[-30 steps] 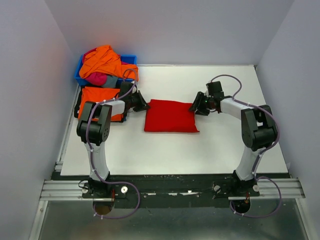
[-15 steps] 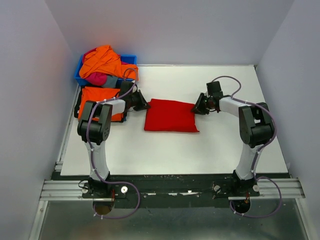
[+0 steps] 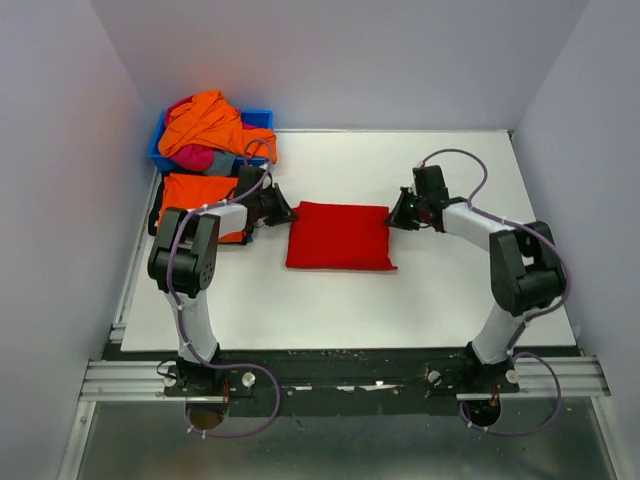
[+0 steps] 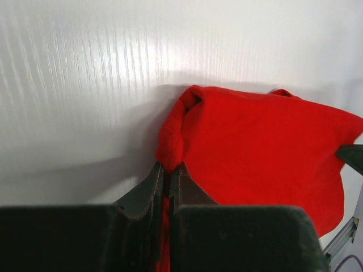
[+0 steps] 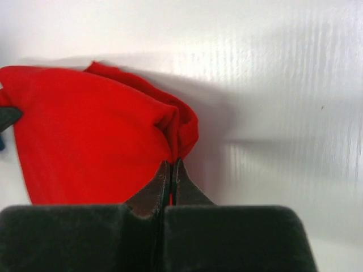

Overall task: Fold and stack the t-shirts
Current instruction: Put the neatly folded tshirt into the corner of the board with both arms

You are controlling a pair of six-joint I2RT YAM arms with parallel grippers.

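Observation:
A folded bright red t-shirt point(image 3: 338, 236) lies mid-table. My left gripper point(image 3: 287, 213) is shut on its far-left corner; red cloth shows pinched between the jaws in the left wrist view point(image 4: 168, 165). My right gripper point(image 3: 392, 217) is shut on the far-right corner, cloth bunched at its tips point(image 5: 171, 162). A folded orange t-shirt point(image 3: 190, 193) lies partly under the left arm. Orange, pink and grey t-shirts point(image 3: 210, 128) are heaped in the bin.
A blue plastic bin point(image 3: 262, 120) stands at the far left corner under the heap of shirts. White walls close in the table on left, back and right. Cables loop off both arms.
The right gripper has closed on the red shirt's far-right corner. The left gripper has kept its grip on the other corner, and the shirt has shifted slightly left.

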